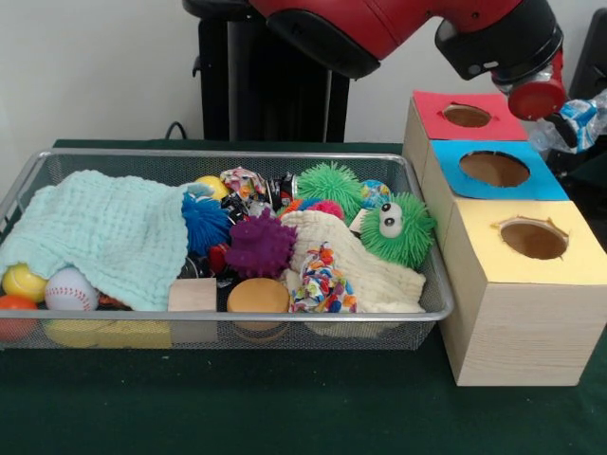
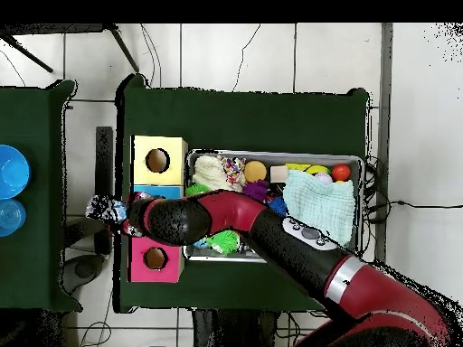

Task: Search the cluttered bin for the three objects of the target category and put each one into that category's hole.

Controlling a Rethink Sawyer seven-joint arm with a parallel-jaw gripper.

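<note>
The wire mesh bin (image 1: 237,154) stands on the green table and is full of toys; it also shows in the overhead view (image 2: 363,210). My gripper (image 1: 572,121) is shut on a crinkly clear packet (image 1: 590,116) with blue print. It holds the packet in the air beside the red and blue boxes, on the side away from the bin. In the overhead view the packet (image 2: 107,211) hangs just past the boxes and the table's edge. A dark shiny crinkly thing (image 1: 281,190) lies at the bin's back middle, mostly hidden. No other packet shows.
Three wooden boxes stand in a row beside the bin, with holes in red (image 1: 467,116), blue (image 1: 494,169) and yellow (image 1: 534,239) tops. The bin holds a mint cloth (image 1: 104,232), a cream cloth (image 1: 379,275), a confetti bundle (image 1: 322,282), spiky balls, a baseball (image 1: 70,290) and wooden blocks.
</note>
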